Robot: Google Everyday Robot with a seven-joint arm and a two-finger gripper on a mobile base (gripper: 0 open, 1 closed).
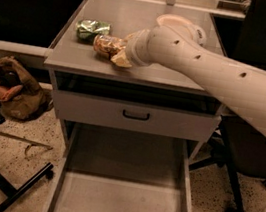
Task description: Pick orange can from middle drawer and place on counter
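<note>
gripper (114, 53) jaws hold orange can (104, 44) | at counter (123, 10) front-left, near edge | middle drawer (117, 199) open

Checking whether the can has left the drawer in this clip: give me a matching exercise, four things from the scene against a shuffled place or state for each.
Things:
1. orange can
2. green can
3. middle drawer
4. black handle

Places or states:
A. on the grey drawer front just under the counter
B. pulled out, low down near the floor
C. at the gripper, front left of the counter
D. on the counter, behind and left of the other can

Pairs: 1-C, 2-D, 3-B, 4-A.
</note>
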